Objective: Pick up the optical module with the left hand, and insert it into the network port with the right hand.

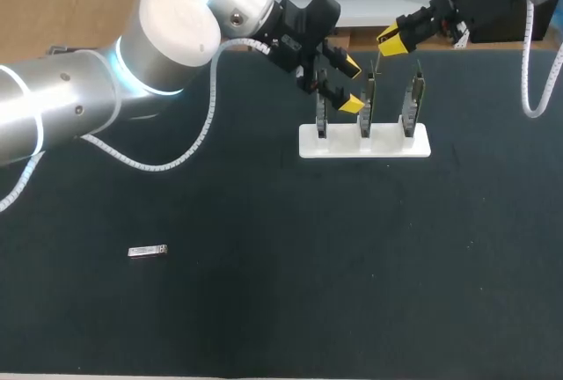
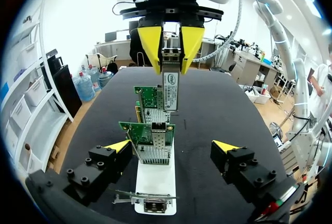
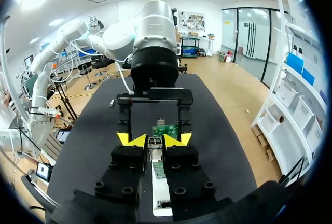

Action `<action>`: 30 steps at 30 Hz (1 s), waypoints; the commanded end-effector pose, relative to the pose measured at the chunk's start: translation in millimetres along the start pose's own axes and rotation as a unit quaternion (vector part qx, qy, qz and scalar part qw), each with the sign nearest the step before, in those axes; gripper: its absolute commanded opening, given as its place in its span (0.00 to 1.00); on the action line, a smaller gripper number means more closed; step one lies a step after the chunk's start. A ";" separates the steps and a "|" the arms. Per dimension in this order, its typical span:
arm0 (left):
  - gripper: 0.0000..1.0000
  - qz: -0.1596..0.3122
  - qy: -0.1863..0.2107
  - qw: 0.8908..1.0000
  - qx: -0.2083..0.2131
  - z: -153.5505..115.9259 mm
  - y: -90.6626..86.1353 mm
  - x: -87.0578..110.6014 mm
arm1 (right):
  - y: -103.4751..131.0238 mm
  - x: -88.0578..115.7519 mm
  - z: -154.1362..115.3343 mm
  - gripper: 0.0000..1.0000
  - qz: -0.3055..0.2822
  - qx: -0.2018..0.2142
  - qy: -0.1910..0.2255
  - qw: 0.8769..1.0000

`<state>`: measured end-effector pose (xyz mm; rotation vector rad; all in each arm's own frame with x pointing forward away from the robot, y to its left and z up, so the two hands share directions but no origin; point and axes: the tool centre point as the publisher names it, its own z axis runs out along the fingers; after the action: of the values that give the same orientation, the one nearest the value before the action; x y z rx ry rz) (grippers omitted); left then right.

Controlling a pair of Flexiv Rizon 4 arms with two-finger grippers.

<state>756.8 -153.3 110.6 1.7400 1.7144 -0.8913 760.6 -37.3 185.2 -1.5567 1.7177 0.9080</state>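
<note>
Nearest you in the left wrist view is the left gripper [image 2: 172, 146], its fingers spread wide and gripping nothing, one on each side of a card [image 2: 150, 143] that stands upright in the rack [image 2: 155, 180]. Straight ahead of it the right gripper [image 2: 170, 53] hangs fingers-down, clamped on the module [image 2: 170, 92], which points down toward the cards with its lower end above them and not yet in any port [image 2: 158, 126]. I cannot tell from here which card it is over. In the right wrist view the two yellow tips sit almost together with the module pinched between them. A green card edge lies just ahead, and the left gripper faces you beyond it. In the head view the right gripper sits above and just beyond the rack's far side, while a loose module [image 1: 147, 251] lies on the table [image 1: 352, 266], well apart from both hands. So the hand-over looks done and the insertion is your job now. Line the module's long axis up with one port's opening before you descend. Come down slowly and squarely, and stop if the card flexes or the rack lifts, because the cards look thin and the rack light. Hold the left fingers off the cards so they do not nudge your target.
</note>
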 end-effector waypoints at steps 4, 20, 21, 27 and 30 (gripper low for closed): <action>1.00 0.001 0.001 1.000 0.000 -0.4 4.7 -1.5 | 1.2 0.4 0.1 0.00 0.000 0.001 -0.001 1.000; 1.00 -0.004 0.001 1.000 -0.003 -0.7 5.6 -0.6 | -2.5 -1.0 7.2 0.00 -0.019 0.001 0.014 1.000; 1.00 -0.004 0.001 1.000 -0.003 -0.7 5.6 -0.6 | -1.8 -0.9 8.2 0.00 -0.024 0.002 0.018 1.000; 1.00 -0.004 0.001 1.000 -0.003 -0.7 5.6 -0.6 | 0.9 0.6 13.2 0.00 -0.036 0.002 0.030 0.999; 1.00 -0.004 0.001 1.000 -0.003 -0.7 5.6 -0.6 | 0.6 1.9 13.9 0.00 -0.036 0.003 0.032 0.999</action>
<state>760.8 -153.1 111.1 1.7279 1.7242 -0.8865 761.3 -27.4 176.8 -1.6519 1.6916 0.8323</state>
